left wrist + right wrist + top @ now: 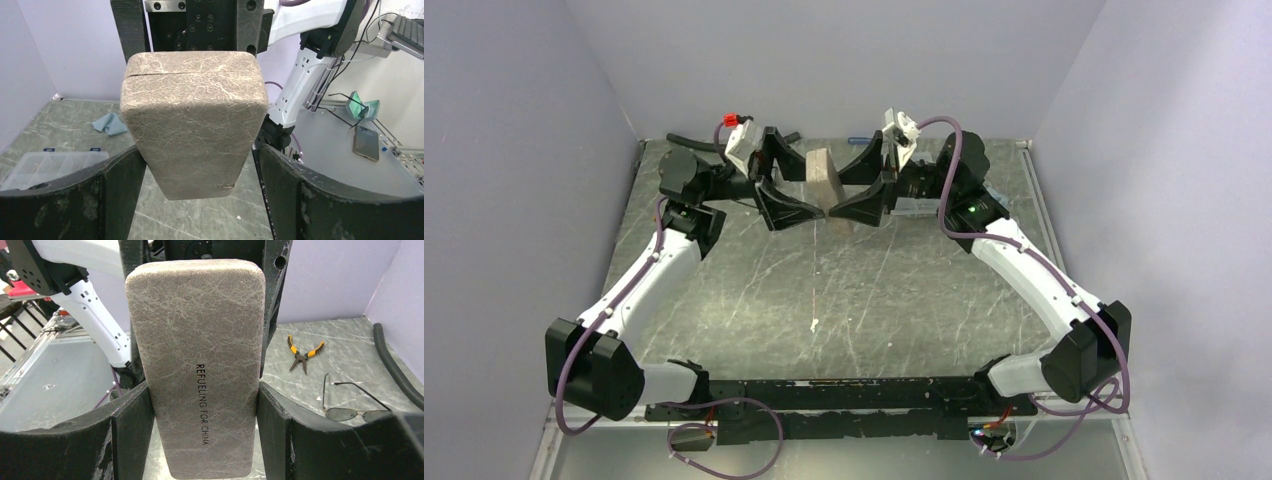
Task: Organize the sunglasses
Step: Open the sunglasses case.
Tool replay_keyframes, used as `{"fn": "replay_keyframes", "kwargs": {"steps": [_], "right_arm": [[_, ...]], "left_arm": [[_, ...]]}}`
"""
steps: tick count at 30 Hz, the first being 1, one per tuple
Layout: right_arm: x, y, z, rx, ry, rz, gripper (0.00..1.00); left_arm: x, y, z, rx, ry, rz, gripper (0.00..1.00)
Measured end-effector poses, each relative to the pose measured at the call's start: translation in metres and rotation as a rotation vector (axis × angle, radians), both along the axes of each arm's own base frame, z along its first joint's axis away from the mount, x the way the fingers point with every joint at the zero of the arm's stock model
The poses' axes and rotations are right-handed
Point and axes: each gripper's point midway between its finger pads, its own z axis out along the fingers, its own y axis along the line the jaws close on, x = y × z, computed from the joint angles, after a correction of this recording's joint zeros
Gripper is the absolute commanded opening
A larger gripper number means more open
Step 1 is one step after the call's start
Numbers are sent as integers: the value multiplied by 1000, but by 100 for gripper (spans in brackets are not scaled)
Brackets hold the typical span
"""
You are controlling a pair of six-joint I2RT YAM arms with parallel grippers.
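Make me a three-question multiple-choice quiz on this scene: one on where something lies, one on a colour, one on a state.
1. Where do the thin dark wire-framed sunglasses lie? A on a shelf; B hanging on the wall; C on the grey marbled table.
2. What colour are the handles of the small metal pliers? A yellow; B green; C white.
3. How is the brown rectangular textured case? A wide open; B shut; C split in halves.
Key: C, they rest flat on the table, left of the case; A, yellow grips show; B, its seam is closed, and the right tool clamps its sides.
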Motion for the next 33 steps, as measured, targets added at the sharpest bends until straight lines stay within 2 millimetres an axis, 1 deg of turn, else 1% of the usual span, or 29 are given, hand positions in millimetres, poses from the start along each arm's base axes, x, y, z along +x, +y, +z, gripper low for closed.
{"fn": "replay_keyframes", "kwargs": {"steps": [1, 2, 5, 7, 9, 11, 12, 13, 15, 17, 19, 21, 25, 27, 30, 31, 33], "right_arm": [[0, 0, 0, 0, -2, 1, 1], [-1, 1, 0, 0, -3, 3, 1], [0, 1, 0, 0, -8, 0, 1], [0, 1, 0, 0, -8, -1, 1], [0, 1, 0, -1, -6, -1, 0], [0, 1, 0, -1, -6, -4, 0], [0, 1, -1, -2, -4, -5, 0], [0, 1, 0, -3, -2, -6, 0], [1, 1, 0, -8, 2, -9, 0], [1, 1, 0, -10, 3, -9, 0], [1, 1, 0, -11, 3, -12, 0], [1, 1, -1, -13, 5, -14, 0], [2, 1, -1, -14, 3, -18, 0], [2, 1, -1, -13, 4, -24, 0], [5, 2, 0, -12, 3, -41, 0], [5, 2, -1, -12, 5, -44, 0], [6, 2, -1, -13, 6, -46, 0]], "left_arm": [[0, 0, 0, -1, 5, 2, 77], [1, 0, 1, -3, 9, 5, 70], [4, 0, 1, -7, 23, 19, 59], [4, 0, 1, -8, 25, 22, 58], [4, 0, 1, -7, 29, 23, 61], [4, 0, 1, -7, 30, 23, 70], [4, 0, 0, -7, 31, 23, 71], [5, 0, 0, -6, 34, 24, 69], [5, 0, 0, -6, 36, 24, 63], [5, 0, 1, -6, 35, 24, 62], [5, 0, 1, -6, 36, 24, 68], [5, 0, 1, -5, 38, 24, 72], [5, 0, 0, -4, 40, 25, 75], [6, -1, 1, -7, 40, 29, 73], [7, -1, 1, -11, 43, 39, 65], [8, -1, 1, -11, 44, 40, 56], [8, -1, 1, -10, 46, 41, 31]]}}
